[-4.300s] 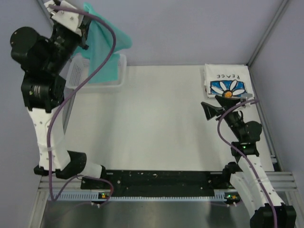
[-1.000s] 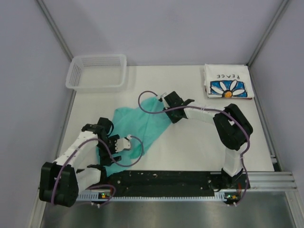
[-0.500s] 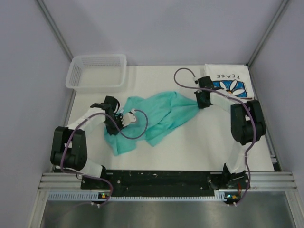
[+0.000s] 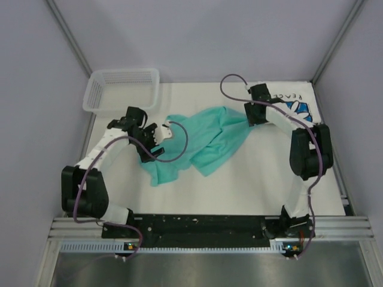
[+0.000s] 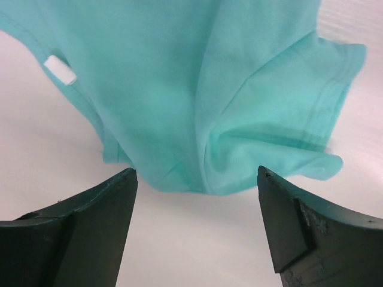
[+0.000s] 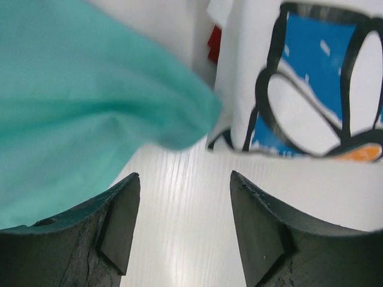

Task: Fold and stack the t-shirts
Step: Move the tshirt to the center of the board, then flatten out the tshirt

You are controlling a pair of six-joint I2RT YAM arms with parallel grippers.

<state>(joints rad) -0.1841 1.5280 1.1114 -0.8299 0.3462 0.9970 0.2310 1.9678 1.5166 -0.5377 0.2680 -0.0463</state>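
Teal shirt lies rumpled on surface, between the arms. Left pincer wide open, empty, at a hemmed edge. Right pincer open, empty, beside folded daisy shirt. Risk: right pincer snags daisy shirt, dragging its fold apart.

The top camera looks down from above and behind my bases across the whole bench. My wrist cameras peer close past my left fingers and right fingers; all three views share the teal shirt.

A white table stands between pale lilac walls with grey corner posts.
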